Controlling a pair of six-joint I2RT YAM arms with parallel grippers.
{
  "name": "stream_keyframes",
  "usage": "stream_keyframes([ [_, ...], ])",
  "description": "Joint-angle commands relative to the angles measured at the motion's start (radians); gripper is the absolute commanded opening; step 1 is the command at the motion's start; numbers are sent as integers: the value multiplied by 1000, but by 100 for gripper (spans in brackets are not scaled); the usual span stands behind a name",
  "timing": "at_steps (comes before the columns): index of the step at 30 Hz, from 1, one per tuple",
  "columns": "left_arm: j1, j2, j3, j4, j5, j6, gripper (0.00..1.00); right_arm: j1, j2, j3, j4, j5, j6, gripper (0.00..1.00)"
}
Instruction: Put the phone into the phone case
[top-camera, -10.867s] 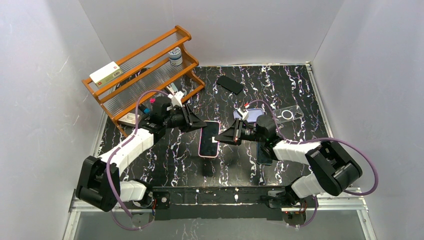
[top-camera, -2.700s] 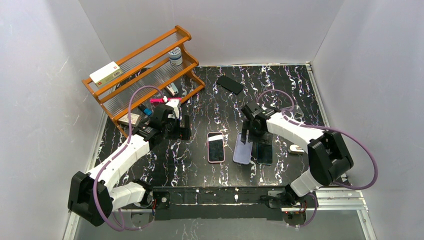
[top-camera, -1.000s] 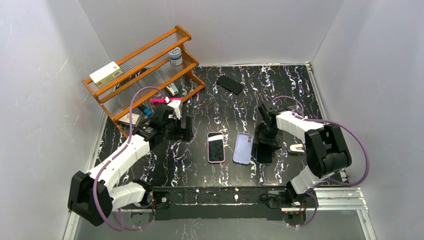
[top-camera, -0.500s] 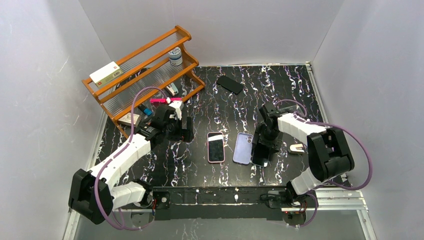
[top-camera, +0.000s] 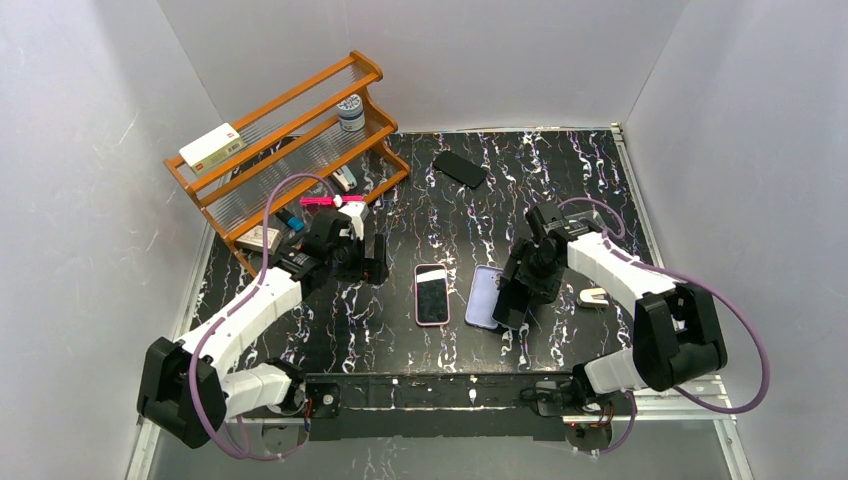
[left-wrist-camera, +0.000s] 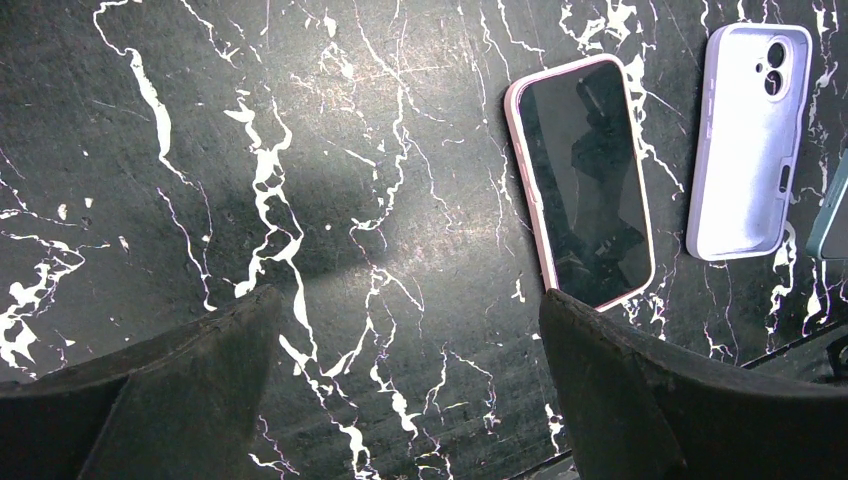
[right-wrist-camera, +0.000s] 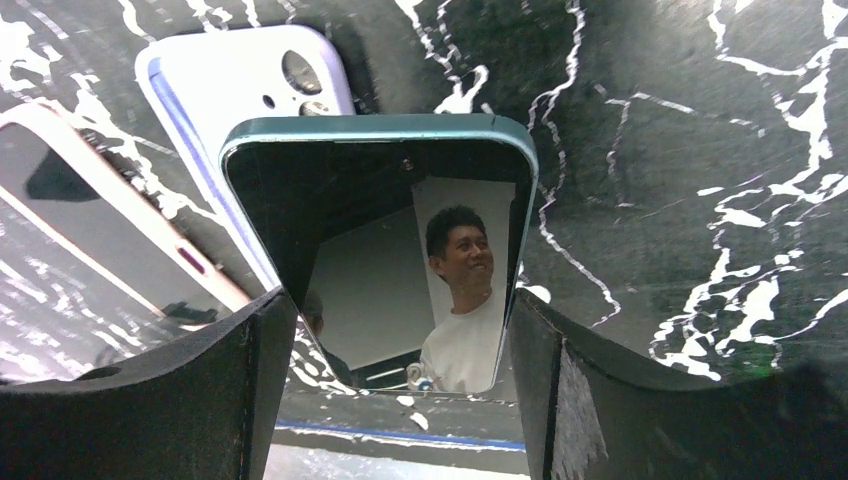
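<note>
Phone (right-wrist-camera: 375, 190), teal-rimmed and glossy only in the wrist view, sits clamped in the right gripper (right-wrist-camera: 397, 300), lilac case (right-wrist-camera: 240, 70) just beyond.

Lilac phone case (left-wrist-camera: 750, 140), teal-edged phone (right-wrist-camera: 380, 250)

Wooden rack (top-camera: 296, 128) far left — white box (top-camera: 212, 145) on top, black marbled table (top-camera: 590, 170)
</note>
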Motion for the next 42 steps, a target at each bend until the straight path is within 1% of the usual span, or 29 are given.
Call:
stream_keyframes([
  [1,-6,-35,22,-6,-3,2,98,14,-54,14,9,-90,68,47],
  [8,-9,-33,20,-7,3,2,98,49,-44,62,52,-119,120,45],
  [17,-14,-36,19,-12,-8,5,98,86,27,69,131,-137,162,43],
  [23,-15,-31,22,-15,-17,7,98,100,72,77,175,-122,175,43],
  [33,-17,-32,23,-15,-20,9,98,132,118,44,199,-8,104,42],
  [39,-17,-49,18,-15,-16,7,98,175,170,61,204,39,75,47],
  [42,-18,-43,19,-20,-20,7,98,197,190,77,202,53,67,52],
])
